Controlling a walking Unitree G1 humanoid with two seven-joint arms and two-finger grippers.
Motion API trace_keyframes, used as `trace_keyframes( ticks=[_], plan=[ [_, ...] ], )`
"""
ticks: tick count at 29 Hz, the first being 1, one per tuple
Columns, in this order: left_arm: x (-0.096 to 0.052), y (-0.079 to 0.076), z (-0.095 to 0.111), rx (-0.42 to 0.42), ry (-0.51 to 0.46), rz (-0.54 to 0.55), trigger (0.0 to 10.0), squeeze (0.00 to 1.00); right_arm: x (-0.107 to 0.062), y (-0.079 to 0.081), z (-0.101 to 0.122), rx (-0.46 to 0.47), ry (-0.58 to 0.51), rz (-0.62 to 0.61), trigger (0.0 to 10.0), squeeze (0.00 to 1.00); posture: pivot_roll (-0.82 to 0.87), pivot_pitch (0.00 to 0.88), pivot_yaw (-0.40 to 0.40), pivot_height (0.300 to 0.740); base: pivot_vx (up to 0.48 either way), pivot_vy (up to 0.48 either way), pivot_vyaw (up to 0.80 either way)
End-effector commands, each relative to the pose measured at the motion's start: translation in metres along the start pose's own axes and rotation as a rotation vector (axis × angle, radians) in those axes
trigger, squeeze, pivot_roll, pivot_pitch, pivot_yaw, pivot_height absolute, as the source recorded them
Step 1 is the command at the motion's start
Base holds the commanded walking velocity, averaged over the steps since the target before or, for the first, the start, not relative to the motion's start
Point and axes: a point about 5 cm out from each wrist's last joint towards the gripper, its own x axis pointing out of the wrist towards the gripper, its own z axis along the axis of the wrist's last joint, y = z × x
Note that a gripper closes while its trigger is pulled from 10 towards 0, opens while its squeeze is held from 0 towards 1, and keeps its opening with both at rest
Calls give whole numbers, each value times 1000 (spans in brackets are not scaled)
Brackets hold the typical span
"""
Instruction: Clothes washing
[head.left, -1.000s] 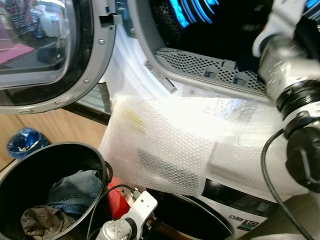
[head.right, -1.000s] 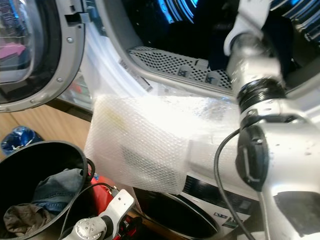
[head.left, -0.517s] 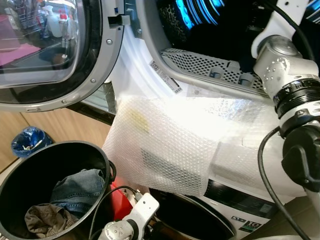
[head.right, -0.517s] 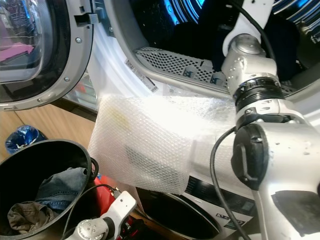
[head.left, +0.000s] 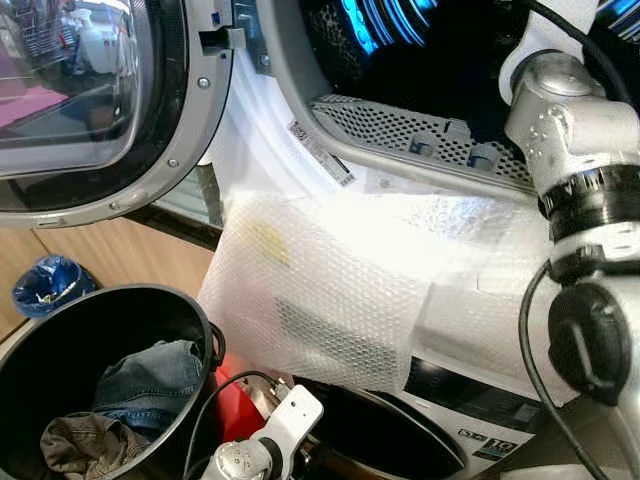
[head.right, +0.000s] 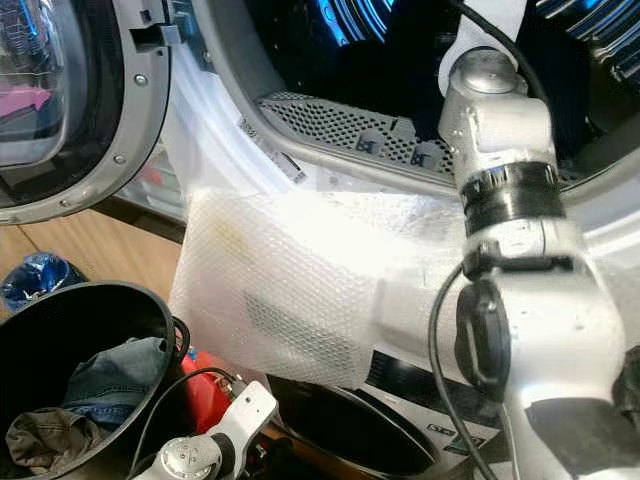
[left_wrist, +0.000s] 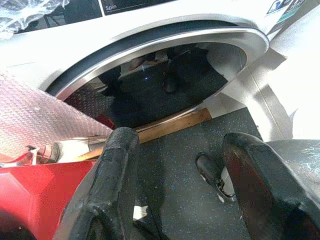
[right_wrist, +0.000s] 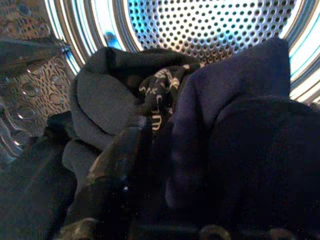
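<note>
Clothes lie piled dark inside the lit drum; more wait in the black bucket at 7 o'clock: jeans and a brown garment. Right arm reaches through the open door at 1 o'clock. Right hand buried in the pile; fingers' state cannot be told. Left hand spread, idle, low by the lower machine. Judged step: loading the drum. Next: free the right hand, withdraw clear of the bubble wrap, fetch from bucket.
</note>
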Motion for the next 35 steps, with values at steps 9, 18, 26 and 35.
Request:
trace_keyframes(
  ticks=[9, 18, 26, 35],
  plan=[
    [2, -2, -6, -13, 27, -3, 10000, 0, -31, -33, 18, -62, -37, -19, 10000, 1000, -173, 116, -38, 740, 0, 0, 0],
    [2, -2, -9, -16, 39, -6, 10000, 0, -54, -44, -20, -74, 123, -15, 10000, 965, -184, 116, -40, 740, 0, 0, 0],
    [1, -2, -10, -22, 42, -2, 10000, 0, -71, -58, -23, -14, 154, -24, 10000, 0, -177, 126, -40, 740, 0, 0, 0],
    [1, -2, -11, -21, 46, -8, 10000, 0, -107, -46, -1, -38, 86, 320, 10000, 0, -190, 127, -31, 740, 0, 0, 0]
  ],
)
